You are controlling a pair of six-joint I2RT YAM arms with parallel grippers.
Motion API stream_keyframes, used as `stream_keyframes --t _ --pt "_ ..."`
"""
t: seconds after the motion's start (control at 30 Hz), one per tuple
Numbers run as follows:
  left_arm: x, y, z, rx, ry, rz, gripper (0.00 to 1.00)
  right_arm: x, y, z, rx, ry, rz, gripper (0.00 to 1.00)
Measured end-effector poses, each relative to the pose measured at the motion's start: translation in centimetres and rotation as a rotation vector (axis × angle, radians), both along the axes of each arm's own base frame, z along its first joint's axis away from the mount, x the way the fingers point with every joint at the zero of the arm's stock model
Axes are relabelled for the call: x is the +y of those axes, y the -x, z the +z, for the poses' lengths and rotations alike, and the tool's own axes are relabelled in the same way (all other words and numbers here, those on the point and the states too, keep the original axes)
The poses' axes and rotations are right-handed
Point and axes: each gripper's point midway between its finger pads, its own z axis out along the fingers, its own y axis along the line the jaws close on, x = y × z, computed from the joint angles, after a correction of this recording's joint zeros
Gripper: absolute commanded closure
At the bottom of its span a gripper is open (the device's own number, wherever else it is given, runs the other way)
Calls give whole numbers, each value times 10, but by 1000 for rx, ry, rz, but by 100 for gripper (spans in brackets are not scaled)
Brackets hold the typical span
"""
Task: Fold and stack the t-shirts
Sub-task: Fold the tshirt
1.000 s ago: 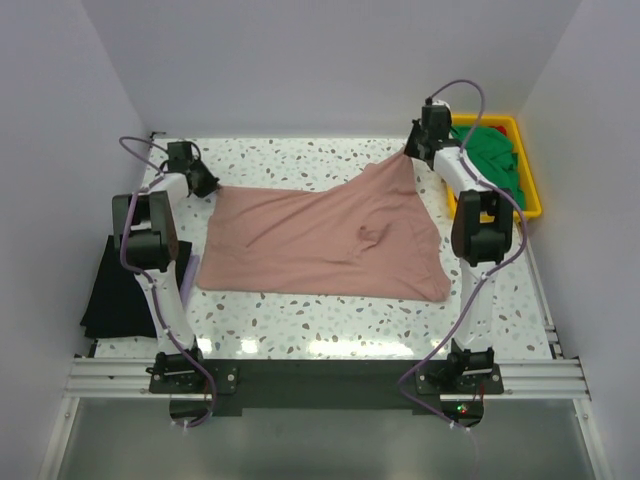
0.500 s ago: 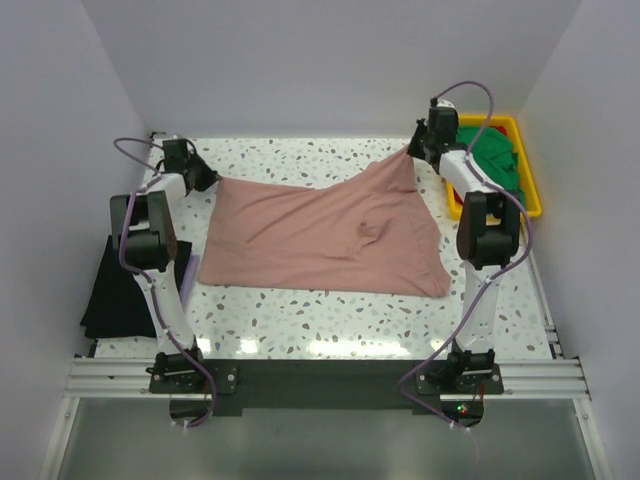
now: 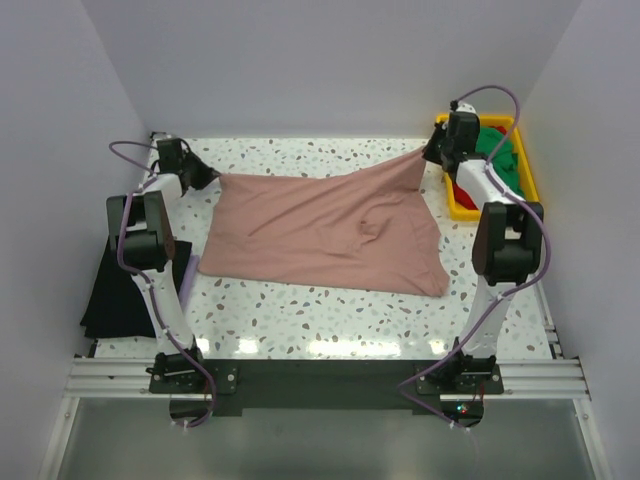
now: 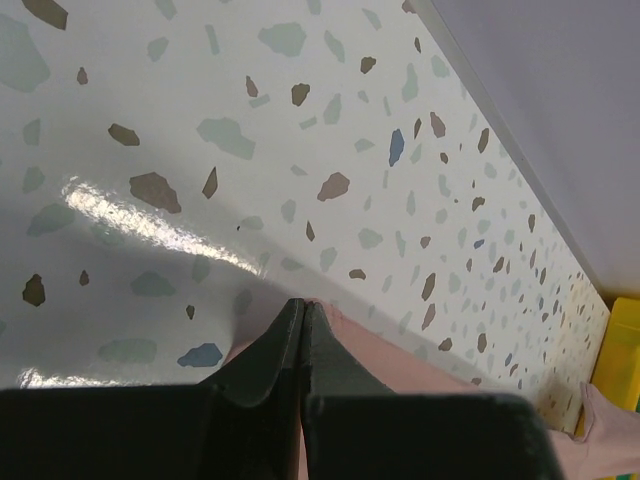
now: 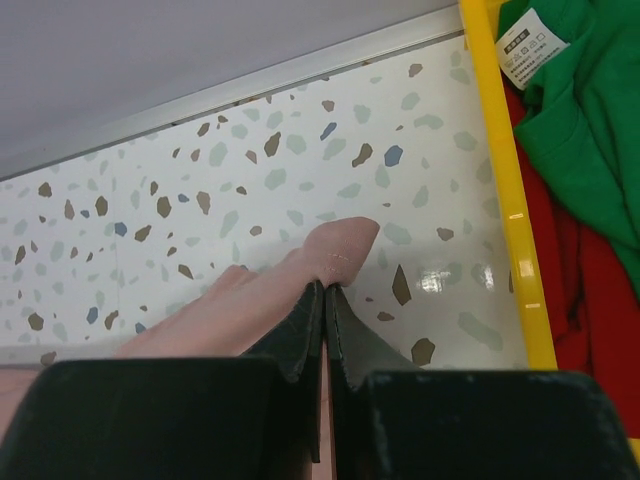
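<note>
**Pink shirt pinched at both far corners, held wide for flattening**

Nearest, at the left edge of the table (image 3: pixel 320 320), partly behind the left arm: the black t-shirt (image 3: pixel 115 285), lying flat and well apart from the work. Probably parked there as the base of the stack.

Next out, mid-table: the pink t-shirt (image 3: pixel 320 230), spread wide with its near hem resting on the surface, anchored by its own weight. Small pucker right of centre, not yet smoothed out.

Farther back, the far edge strung between the two arms. Pressed together on the far left corner, low over the tabletop: the left gripper (image 3: pixel 212 180). Seen from its own wrist (image 4: pixel 302 312) as closed fingers with pink cloth (image 4: pixel 400 368) running out beside them. Clamped the same way on the far right corner, raised well off the surface: the right gripper (image 3: pixel 430 152), with a tip of pink cloth (image 5: pixel 338 243) poking out past the closed fingers. Held wide like this most likely to straighten the far edge and square the cloth before any fold.

Farthest right: the yellow tray (image 3: pixel 532 175), holding the bunched green t-shirt (image 3: pixel 500 150) and red t-shirt (image 5: pixel 590 300), both unfolded and awaiting their turn. Sits just beside the right gripper, hence some risk of a brush against the rim.
</note>
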Motion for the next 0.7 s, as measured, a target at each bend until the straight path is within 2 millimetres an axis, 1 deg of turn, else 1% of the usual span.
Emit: stream_keyframes --t 0.17,0.27,0.37,0.53,0.7 --pt "-2 -2 3 -12 19 -3 100 3 7 -5 7 -18 11 100" --pt "-3 -2 4 -14 30 -4 100 5 19 -10 28 -35 12 100" --pt "-1 0 6 -14 36 0 100 7 32 -8 36 -58 12 100" --pt "4 11 15 -17 37 10 100 11 65 1 43 -97 5 100" --pt "8 25 28 -29 40 17 100 15 101 9 46 -144 -1 100"
